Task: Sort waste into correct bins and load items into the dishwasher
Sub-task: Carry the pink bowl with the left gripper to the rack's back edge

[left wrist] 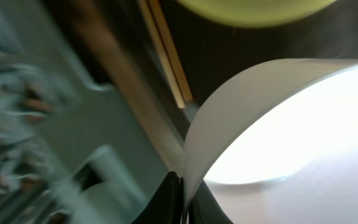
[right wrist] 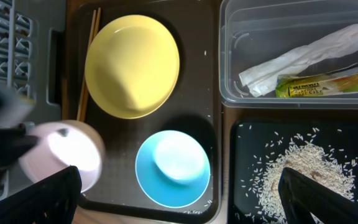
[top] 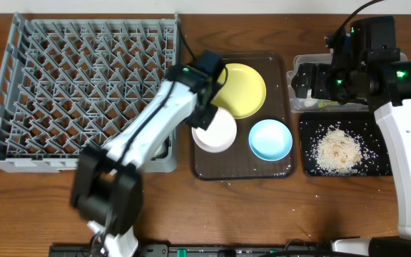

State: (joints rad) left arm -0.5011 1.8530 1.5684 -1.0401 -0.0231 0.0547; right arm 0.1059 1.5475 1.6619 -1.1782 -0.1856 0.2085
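My left gripper (top: 204, 118) is shut on the rim of the white bowl (top: 216, 132), at the left side of the brown tray (top: 280, 168); the wrist view shows the rim (left wrist: 229, 118) pinched between the fingers (left wrist: 187, 205). The yellow plate (top: 241, 89), the light blue bowl (top: 270, 138) and the chopsticks (right wrist: 87, 62) lie on that tray. My right gripper (right wrist: 179, 199) is open high above the bins. The clear tub (right wrist: 229, 56) holds the tissue (right wrist: 303, 56) and snack wrapper (right wrist: 322, 84). The black tray (top: 309, 143) holds rice crumbs (top: 337, 148). The grey dish rack (top: 84, 86) stands left. The white cup is not visible.
A few stray rice grains lie on the brown tray near the blue bowl (right wrist: 173, 168) and on the wooden table (top: 312, 193) in front of the black tray. The left arm reaches across the rack's right front corner.
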